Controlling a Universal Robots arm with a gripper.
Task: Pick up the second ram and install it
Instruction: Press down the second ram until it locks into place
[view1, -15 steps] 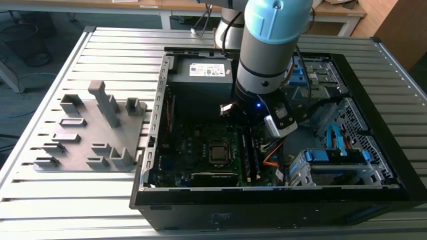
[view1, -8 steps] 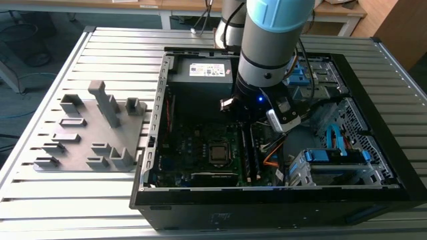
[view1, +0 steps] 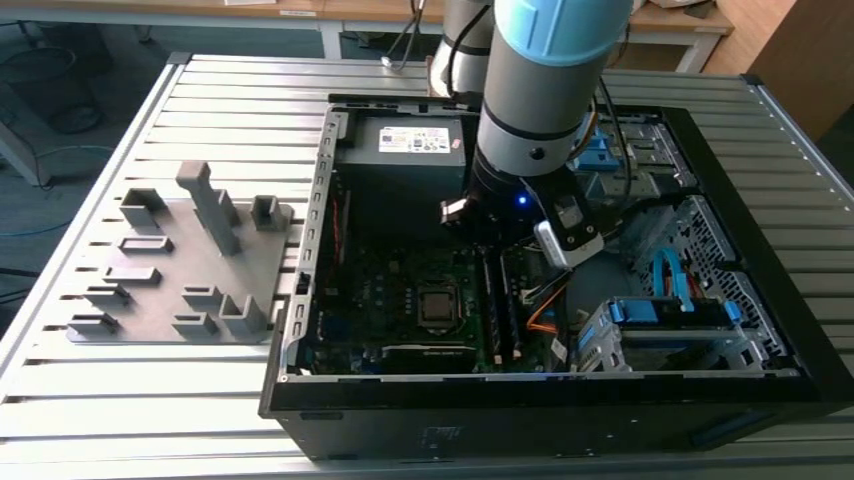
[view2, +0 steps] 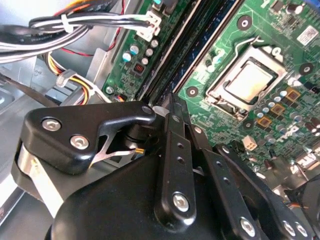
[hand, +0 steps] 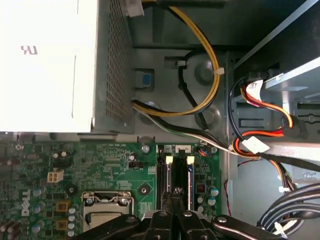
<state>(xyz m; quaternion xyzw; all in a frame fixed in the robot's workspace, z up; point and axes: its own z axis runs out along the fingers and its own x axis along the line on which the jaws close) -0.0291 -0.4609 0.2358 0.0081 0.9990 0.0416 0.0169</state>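
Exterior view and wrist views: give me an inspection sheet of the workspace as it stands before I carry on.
Surface: slatted metal table carrying an open computer case.
Job's things: the second ram is one of two long dark strips in the memory slots beside the processor socket; which one, cannot tell.
Clutter: grey holder blocks on the table, at the exterior view's left of the case.
Gripper: gripper low over the memory slots; shut, holding nothing.
Cables: yellow and black bundle beside the power-supply box; orange-red leads.
Surroundings: wooden desks behind the table.
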